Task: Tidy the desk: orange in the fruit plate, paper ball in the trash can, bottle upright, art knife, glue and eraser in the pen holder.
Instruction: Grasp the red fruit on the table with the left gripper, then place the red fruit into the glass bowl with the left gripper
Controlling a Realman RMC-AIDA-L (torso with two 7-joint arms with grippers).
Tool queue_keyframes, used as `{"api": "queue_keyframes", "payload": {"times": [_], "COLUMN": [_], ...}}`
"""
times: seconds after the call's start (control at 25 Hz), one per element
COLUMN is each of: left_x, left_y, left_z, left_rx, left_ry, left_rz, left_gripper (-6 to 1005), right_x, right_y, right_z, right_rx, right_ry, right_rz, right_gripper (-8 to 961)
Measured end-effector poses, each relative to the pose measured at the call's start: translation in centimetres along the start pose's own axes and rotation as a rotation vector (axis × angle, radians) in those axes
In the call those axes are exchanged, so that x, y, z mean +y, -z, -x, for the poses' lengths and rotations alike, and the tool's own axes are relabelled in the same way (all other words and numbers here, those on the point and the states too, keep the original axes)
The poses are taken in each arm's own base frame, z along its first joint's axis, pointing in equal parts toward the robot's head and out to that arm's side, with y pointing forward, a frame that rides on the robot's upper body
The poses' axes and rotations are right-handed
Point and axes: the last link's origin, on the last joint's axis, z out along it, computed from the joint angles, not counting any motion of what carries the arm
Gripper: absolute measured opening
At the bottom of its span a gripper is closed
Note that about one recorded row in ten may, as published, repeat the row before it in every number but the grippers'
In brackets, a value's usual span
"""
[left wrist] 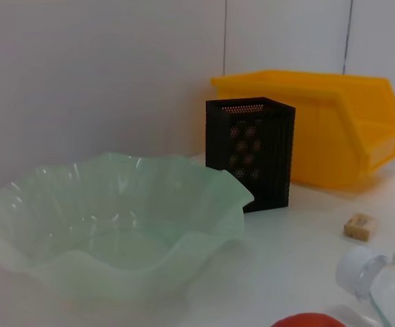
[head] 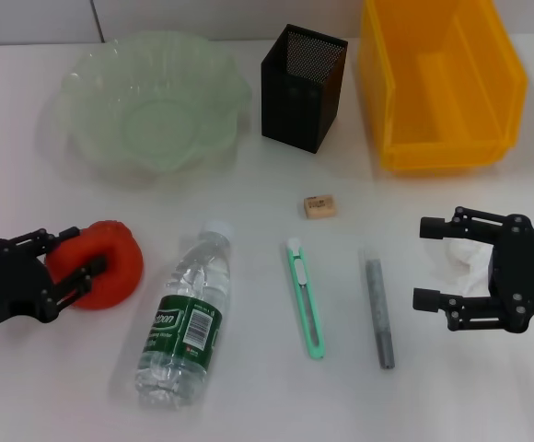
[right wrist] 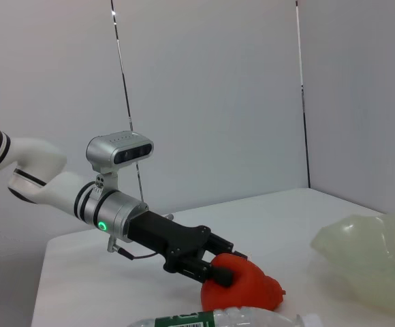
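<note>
Orange (head: 101, 262): on the tabletop (head: 249, 396) at the robot's left, not yet in the dish. The left end effector (head: 74, 256) has its fingers closing around it, one on each side; the right wrist view shows the same.
Fruit plate (head: 152, 101): pale green scalloped dish at the back left, nothing in it. Well apart from the orange.
Paper ball (head: 465, 262): white wad on the tabletop at the right, partly hidden behind the right end effector (head: 433, 262), whose fingers are spread wide on either side of it, not gripping as far as I can tell.
Trash can (head: 442, 83): yellow bin at the back right, interior looks bare.
Bottle (head: 189, 318): lying on its side just beside the orange, cap toward the back. Not upright yet.
Art knife (head: 306, 299): flat on the tabletop, centre.
Glue (head: 379, 313): grey stick lying near the knife, roughly parallel to it.
Eraser (head: 319, 206): tan block between the knife and the pen holder (head: 302, 87).
Pen holder contents: none seen through the open top.
Progress, my reading: nothing delivered so far. Orange is about to be gripped, paper ball is lined up; all six placements remain.
</note>
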Motion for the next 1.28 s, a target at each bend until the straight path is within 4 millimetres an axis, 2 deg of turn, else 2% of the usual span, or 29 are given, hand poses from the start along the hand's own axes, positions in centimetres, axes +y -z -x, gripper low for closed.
{"api": "queue_keyframes", "payload": {"times": [0.16, 0.48, 0.6, 0.64, 0.68, 0.72, 0.84, 1.0, 1.12, 1.28], "left_x": [0.1, -0.1, -0.7, -1.4, -1.4, -2.0, -3.5, -5.6, -6.2, -6.6], "left_y": [-0.3, -0.8, -1.0, -1.2, -1.2, -1.6, -3.4, -7.8, -11.3, -12.9], "left_z": [0.0, -1.3, -3.5, -5.6, -5.6, -7.2, -9.5, -12.0, -12.9, -12.6], "left_rx": [-0.003, 0.044, 0.140, 0.238, 0.238, 0.299, 0.349, 0.337, 0.279, 0.212], "left_ry": [-0.003, -0.004, -0.013, -0.013, -0.013, -0.014, -0.005, 0.023, 0.044, 0.055], "left_rz": [0.006, 0.032, 0.030, 0.014, 0.014, 0.001, -0.029, -0.099, -0.136, -0.185], "left_gripper": [380, 256, 210, 202, 193, 184, 159, 128, 108, 85], "right_x": [0.0, 0.0, 0.1, 0.1, 0.1, 0.1, 0.1, 0.1, 0.1, 0.1], "right_y": [0.0, 0.2, 0.4, 0.4, 0.4, 0.5, 0.5, 0.5, 0.5, 0.5], "right_z": [0.0, 0.1, 0.1, 0.1, 0.1, 0.1, 0.1, 0.1, 0.1, 0.2], "right_rx": [-0.001, -0.017, -0.029, -0.034, -0.034, -0.036, -0.043, -0.042, -0.042, -0.044], "right_ry": [0.000, 0.000, -0.001, -0.001, -0.001, -0.001, 0.000, 0.000, 0.000, 0.001], "right_rz": [-0.001, -0.015, -0.027, -0.031, -0.031, -0.032, -0.036, -0.037, -0.039, -0.040], "right_gripper": [840, 839, 838, 838, 838, 838, 837, 837, 837, 836]}}
